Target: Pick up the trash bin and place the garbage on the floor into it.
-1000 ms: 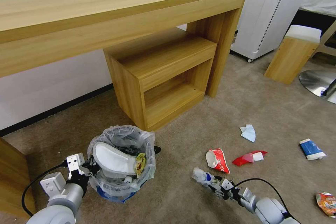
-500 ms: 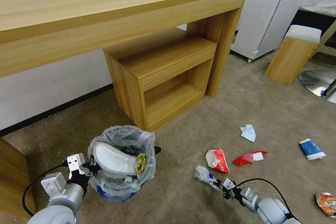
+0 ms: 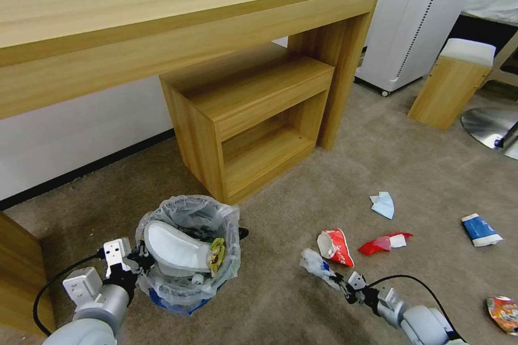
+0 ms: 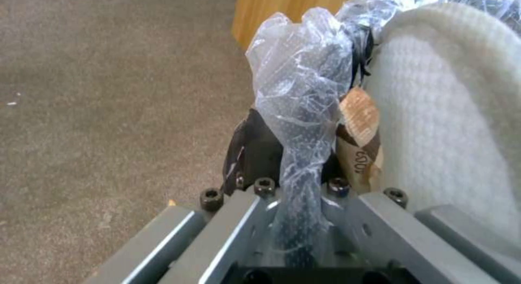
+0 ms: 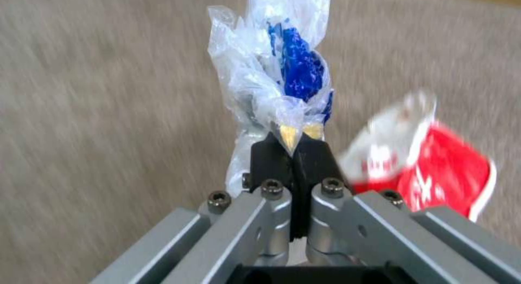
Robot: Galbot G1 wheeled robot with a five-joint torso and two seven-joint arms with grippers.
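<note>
The trash bin (image 3: pixel 186 275), blue and lined with a crinkly clear bag, stands on the carpet with a white slipper (image 3: pixel 172 248) inside. My left gripper (image 3: pixel 141 260) is shut on its rim and bag (image 4: pixel 296 125). Beside it the slipper (image 4: pixel 445 133) looms close. My right gripper (image 3: pixel 341 281) (image 5: pixel 293 149) is shut on a crumpled clear plastic piece with blue print (image 3: pixel 315 263) (image 5: pixel 282 80), held just above the floor. More garbage lies nearby: a red-white cup (image 3: pixel 335 246) (image 5: pixel 434 170), a red wrapper (image 3: pixel 384 243), a light-blue mask (image 3: pixel 383 205), a blue-white pack (image 3: pixel 479 229) and an orange wrapper (image 3: pixel 503 312).
A long wooden desk (image 3: pixel 189 16) spans the back with a low open cabinet (image 3: pixel 253 118) under it, close behind the bin. A white appliance (image 3: pixel 421 16), a wooden stool (image 3: pixel 452 83) and a metal chair base (image 3: pixel 491 126) stand at the right. A wood panel (image 3: pixel 19 275) is at the left edge.
My right gripper has drawn back a little to the right and risen slightly, carrying the clear plastic piece. The left gripper and the bin have barely shifted.
</note>
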